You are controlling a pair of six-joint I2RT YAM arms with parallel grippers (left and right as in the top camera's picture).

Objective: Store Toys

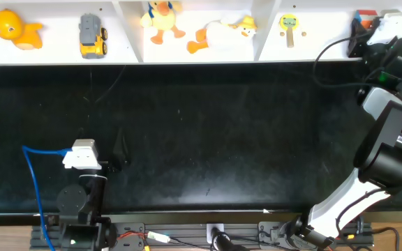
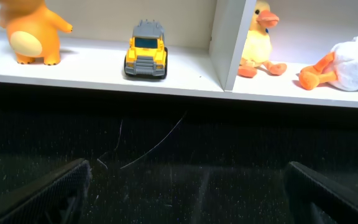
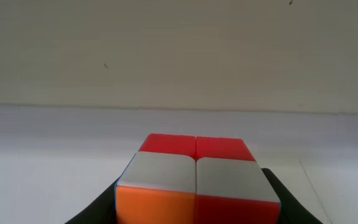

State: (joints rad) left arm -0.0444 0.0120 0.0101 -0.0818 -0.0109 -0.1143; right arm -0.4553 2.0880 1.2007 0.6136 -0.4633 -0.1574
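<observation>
My right gripper (image 3: 188, 205) is opening around a colour cube (image 3: 195, 163) with red, white and orange faces, releasing it onto the white shelf floor (image 3: 55, 162). From above, the cube (image 1: 366, 15) and right gripper (image 1: 370, 31) are in the shelf's far-right compartment. My left gripper (image 2: 188, 199) stands open and empty over the black mat (image 2: 179, 155), at the near left (image 1: 117, 153). On the shelf sit an orange duck figure (image 1: 16, 29) (image 2: 33, 34), a yellow truck (image 1: 92, 36) (image 2: 146, 50), a yellow plush duck (image 1: 162, 19) (image 2: 260, 37) and a white plush duck (image 1: 222, 35) (image 2: 353, 62).
A small yellow toy (image 1: 289, 28) lies in the same compartment as the cube, to its left. White dividers (image 1: 135, 31) split the shelf (image 1: 201, 57) into compartments along the far edge. A blue cable (image 1: 33, 174) loops beside the left arm.
</observation>
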